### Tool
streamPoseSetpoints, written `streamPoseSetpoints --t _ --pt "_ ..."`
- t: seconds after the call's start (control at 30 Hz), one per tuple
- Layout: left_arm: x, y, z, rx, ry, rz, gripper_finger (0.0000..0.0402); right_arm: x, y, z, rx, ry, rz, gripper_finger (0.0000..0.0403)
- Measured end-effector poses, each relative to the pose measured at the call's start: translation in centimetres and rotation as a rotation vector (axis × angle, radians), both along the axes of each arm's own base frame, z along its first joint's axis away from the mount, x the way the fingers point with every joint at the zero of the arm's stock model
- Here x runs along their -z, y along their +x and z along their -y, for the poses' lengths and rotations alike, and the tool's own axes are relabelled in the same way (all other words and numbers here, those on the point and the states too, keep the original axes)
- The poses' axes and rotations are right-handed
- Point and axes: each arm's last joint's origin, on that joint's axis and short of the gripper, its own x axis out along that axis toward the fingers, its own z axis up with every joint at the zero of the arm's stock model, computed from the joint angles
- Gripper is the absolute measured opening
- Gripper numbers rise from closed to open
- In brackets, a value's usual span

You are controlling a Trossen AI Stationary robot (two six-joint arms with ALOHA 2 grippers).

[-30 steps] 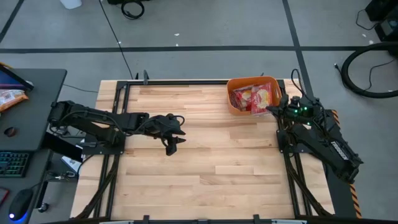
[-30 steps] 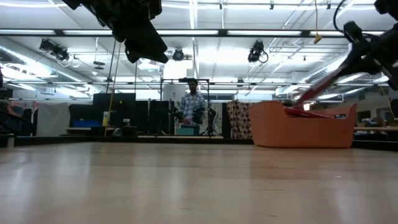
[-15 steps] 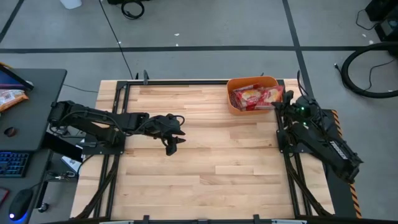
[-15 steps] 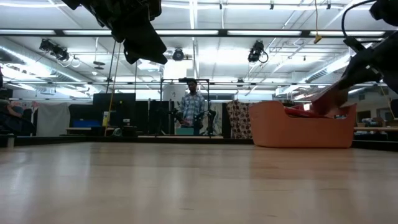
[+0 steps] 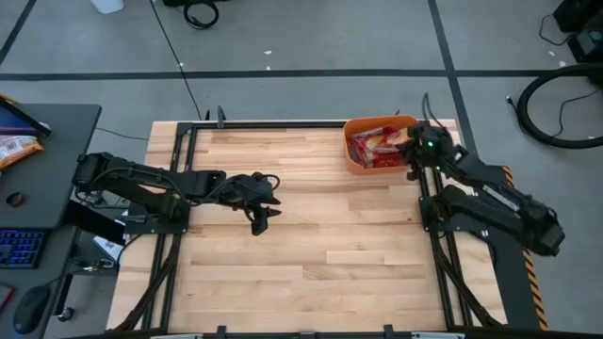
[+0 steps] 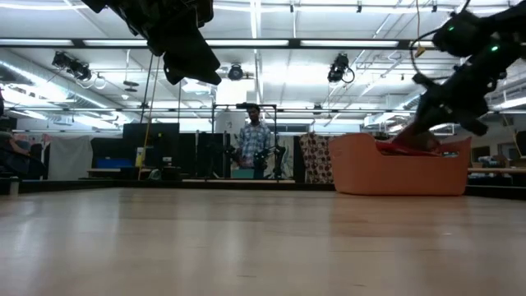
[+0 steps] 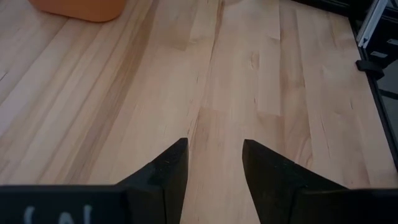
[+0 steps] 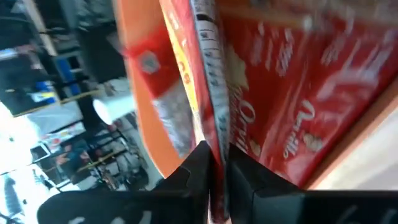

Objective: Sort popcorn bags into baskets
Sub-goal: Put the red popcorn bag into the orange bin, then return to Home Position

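1. Tabletop [image 5: 311, 245]: bare wood.
2. Orange basket [image 5: 360, 167] at the far edge, near the right corner, holds the red popcorn bags [image 5: 377, 148].
3. Right gripper [image 8: 214, 163] over the basket, clamped on one popcorn bag [image 8: 208, 74].
4. Left gripper [image 7: 213, 163] mid-left, fingers apart, empty.

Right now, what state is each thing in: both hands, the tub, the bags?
Right hand: over the tub, shut on a popcorn bag, pinching its edge.
Left hand: open, empty, above bare table near its middle.
Orange tub: upright at the table's far right corner, holding red popcorn bags.
Table: no bags lying on the wood in any view.
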Motion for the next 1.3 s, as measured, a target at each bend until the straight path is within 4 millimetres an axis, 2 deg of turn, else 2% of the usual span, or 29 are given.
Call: streamPoseSetpoints --t 0.1,0.33,0.57,0.73,0.93,1.03,1.13,1.2,1.3 --pt "0.0 0.0 0.0 0.001 -0.001 0.0 0.0157 0.5 1.3 1.1 -0.05 0.025 0.013 0.0052" --pt "0.0 0.0 0.1 0.006 -0.041 -0.003 0.0157 0.4 3.5 3.0 -0.199 -0.115 0.03 0.0105" --pt "0.1 -0.1 0.4 0.044 -0.162 -0.026 0.0157 0.7 4.3 3.0 -0.371 -0.066 0.097 0.0177" --pt "0.3 -0.3 0.6 0.1 -0.22 -0.059 0.0157 -1.0 4.9 2.9 -0.534 -0.24 0.194 0.0202" --pt "-0.5 -0.6 0.7 0.121 -0.229 -0.008 0.0157 -3.6 4.7 2.5 -0.697 -0.628 0.186 0.0202" --pt "-1.6 -1.2 0.6 0.117 -0.222 0.084 0.0155 -4.5 4.7 1.4 -0.807 -0.81 0.141 0.0193" --pt "-1.9 -2.8 0.4 0.083 -0.224 0.12 0.0146 -5.3 4.6 0.0 -0.879 -0.975 0.092 0.0179" --pt "-2.0 -4.0 0.2 0.054 -0.238 0.152 0.014 -5.5 4.3 -0.9 -0.885 -1.033 0.05 0.0166" --pt "-2.0 -5.7 -0.1 0.003 -0.268 0.229 0.013 -5.1 3.8 -1.9 -0.876 -1.012 -0.047 0.0146"
